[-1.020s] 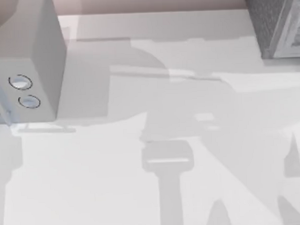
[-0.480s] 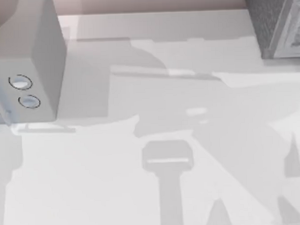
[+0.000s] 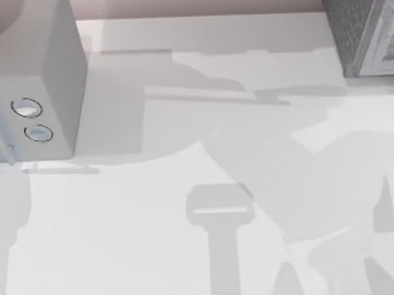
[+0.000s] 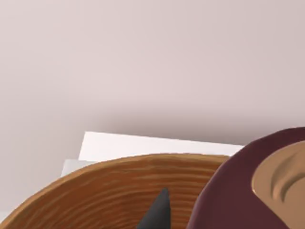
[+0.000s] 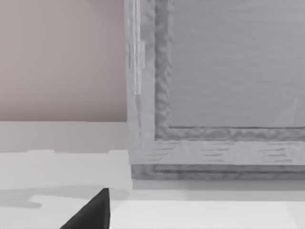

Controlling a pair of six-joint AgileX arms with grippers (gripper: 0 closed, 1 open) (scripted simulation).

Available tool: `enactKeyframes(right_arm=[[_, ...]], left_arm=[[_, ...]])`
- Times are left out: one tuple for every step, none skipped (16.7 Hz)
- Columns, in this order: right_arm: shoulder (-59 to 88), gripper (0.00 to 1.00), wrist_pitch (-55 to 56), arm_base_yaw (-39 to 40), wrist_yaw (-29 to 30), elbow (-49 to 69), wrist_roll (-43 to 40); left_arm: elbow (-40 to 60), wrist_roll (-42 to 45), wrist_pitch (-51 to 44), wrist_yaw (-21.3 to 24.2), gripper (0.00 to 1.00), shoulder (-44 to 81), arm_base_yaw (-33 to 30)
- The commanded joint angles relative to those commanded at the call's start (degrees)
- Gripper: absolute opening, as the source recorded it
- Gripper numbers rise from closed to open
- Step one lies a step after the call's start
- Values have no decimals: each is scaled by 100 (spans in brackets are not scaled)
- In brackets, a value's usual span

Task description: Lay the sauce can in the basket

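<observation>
Currently, by item:
Table: white surface crossed by grey shadows; wide open room across the middle and near side.
Left block: grey box with two round marks, at the far left edge.
Right box: grey textured box at the far right corner.
Sauce can: dark red side and tan top, close in the left wrist view, just beside the basket rim.
Basket: wooden curved rim, below the left wrist camera.
Left fingertip: dark point over the basket; jaw state cannot be told.
Right fingertip: dark point above the table, near the right box; jaw state cannot be told.
</observation>
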Motion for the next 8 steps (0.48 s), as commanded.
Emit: enactKeyframes(right_arm=[[0, 100, 0, 0, 0, 0, 0], [0, 100, 0, 0, 0, 0, 0], [0, 100, 0, 0, 0, 0, 0], [0, 100, 0, 0, 0, 0, 0], [0, 100, 0, 0, 0, 0, 0], [0, 100, 0, 0, 0, 0, 0], [0, 100, 0, 0, 0, 0, 0], [0, 100, 0, 0, 0, 0, 0]], left_arm=[[-111, -3, 93, -4, 0, -19, -6], [-167, -5, 140, -7, 0, -29, -9], [-173, -5, 145, -7, 0, -30, -10], [-173, -5, 145, -7, 0, -30, -10], [-173, -5, 145, -7, 0, -30, -10], [-173, -5, 145, -7, 0, -30, -10], [-173, -5, 145, -7, 8, -30, -10], [-173, -5, 145, -7, 15, -30, -10]])
